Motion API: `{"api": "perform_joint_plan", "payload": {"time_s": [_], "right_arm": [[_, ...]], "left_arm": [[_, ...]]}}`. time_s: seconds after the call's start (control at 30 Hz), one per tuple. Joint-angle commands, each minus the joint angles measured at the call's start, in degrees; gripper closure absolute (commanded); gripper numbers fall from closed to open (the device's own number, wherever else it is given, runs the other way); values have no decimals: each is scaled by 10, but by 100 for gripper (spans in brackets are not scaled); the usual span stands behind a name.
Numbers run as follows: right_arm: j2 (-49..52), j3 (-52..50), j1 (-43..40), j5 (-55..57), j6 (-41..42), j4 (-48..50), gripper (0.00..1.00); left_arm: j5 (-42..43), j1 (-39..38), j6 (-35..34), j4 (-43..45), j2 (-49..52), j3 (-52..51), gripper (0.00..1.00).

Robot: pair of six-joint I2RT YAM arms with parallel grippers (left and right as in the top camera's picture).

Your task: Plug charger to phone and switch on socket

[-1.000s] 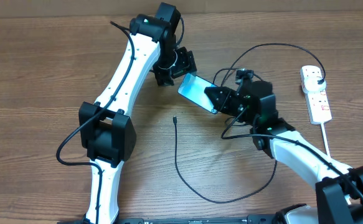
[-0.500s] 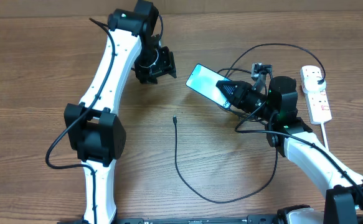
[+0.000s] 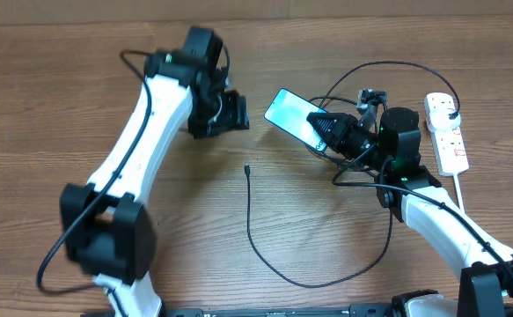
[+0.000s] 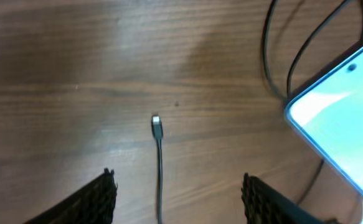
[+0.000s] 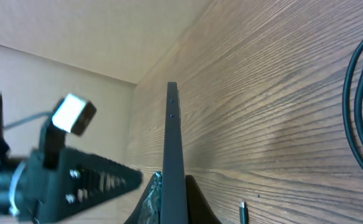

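The left gripper (image 4: 180,190) hangs over the wooden table (image 3: 54,106) with its fingers spread wide and nothing between them, and the charger (image 3: 266,258) lies loose on the wood beneath it. In the left wrist view the connector tip (image 4: 157,126) sits just ahead of the open fingers and roughly centred in the gap. The last stretch of cable runs straight back from it towards the camera, in line with the gripper's reach. From overhead, the tip lies near this gripper, on its side towards the robot, with the cable trailing away in a long loop to the right. The right gripper (image 3: 325,130) pinches the phone (image 3: 291,112) by one end, the lit screen tilted up and the free end pointing towards the left arm; the right wrist view shows it edge-on. Which end carries the port cannot be told. The socket (image 3: 447,134) rests at the table's far right, well apart from both grippers, a black plug (image 3: 450,107) in it. The left arm is the nearer to the tip and the only free one, but taking the phone's free end looks to be its next job.
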Motion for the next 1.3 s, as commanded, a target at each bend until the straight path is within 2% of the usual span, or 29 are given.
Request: {"api": "perform_joint_plan", "payload": {"time_s": [0.0,0.07,0.17,0.2,0.23,0.3,0.4,0.5,0.6,0.73,0.83,1.03,1.13,1.27], "right_arm": [[-20,27,2,3,5,9,96],[-20,27,1,11,13,8,96],[-20,27,0,34,79,10,96],[-20,27,-2,41,106,15,96],[-19,27,-3,45,124,23,96],[-17,27,-5,51,154,41,96],[-10,27,-7,65,202,59,96],[6,27,-7,82,268,73,96],[33,27,-6,86,342,119,96],[74,27,0,91,410,216,96],[101,27,8,97,441,263,96],[138,27,28,115,454,316,96],[150,27,41,144,454,339,96],[152,28,47,169,451,342,96]], "left_arm": [[47,0,17,83,-76,-101,29],[89,0,-5,168,-104,-153,26],[132,3,-62,294,-125,-206,17],[150,6,-75,331,-126,-215,11],[177,11,-85,378,-125,-224,0],[221,22,-121,467,-121,-235,0],[223,35,-176,549,-115,-237,0],[212,36,-175,588,-110,-237,1],[179,34,-178,581,-110,-238,1],[148,31,-242,581,-106,-241,1],[162,31,-278,615,-90,-241,0],[198,23,-347,709,-44,-241,0],[214,14,-356,752,-21,-241,0],[201,0,-380,766,-5,-241,0]]}}
